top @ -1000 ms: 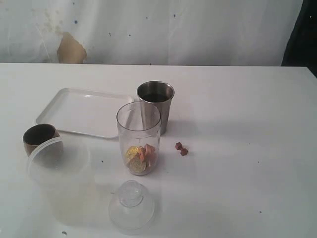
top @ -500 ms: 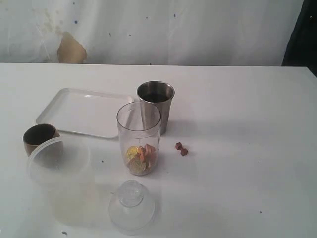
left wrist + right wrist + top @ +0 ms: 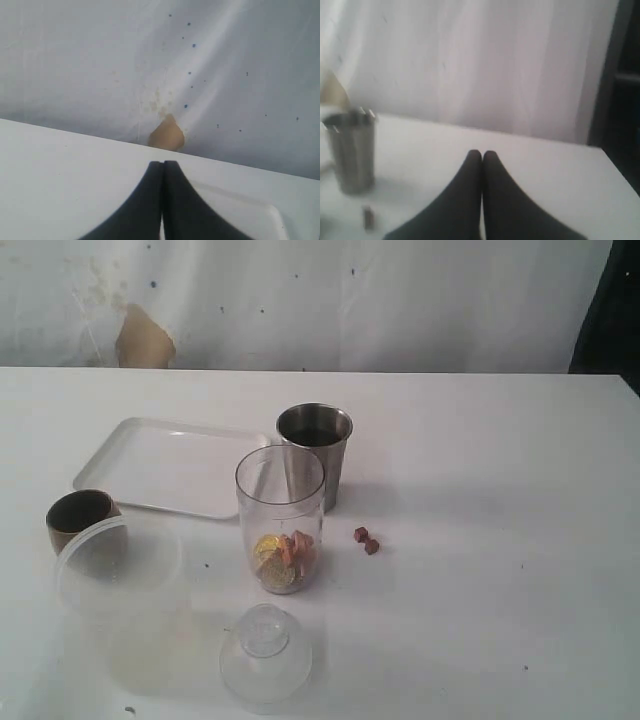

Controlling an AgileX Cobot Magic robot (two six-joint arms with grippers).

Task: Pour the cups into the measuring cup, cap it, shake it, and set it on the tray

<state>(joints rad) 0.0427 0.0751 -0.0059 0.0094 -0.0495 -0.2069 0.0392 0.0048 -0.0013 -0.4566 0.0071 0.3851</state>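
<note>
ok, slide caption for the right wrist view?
Right gripper shut and empty over the table, steel tumbler upright beyond it.

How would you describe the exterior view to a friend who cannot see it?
A tall clear measuring cup stands uncapped on a white table, gold and brown pieces in its bottom, its domed lid lying nearer the camera. Behind it stands a steel tumbler; to the left lie a white tray, a brown cup and a cloudy tub.
</note>
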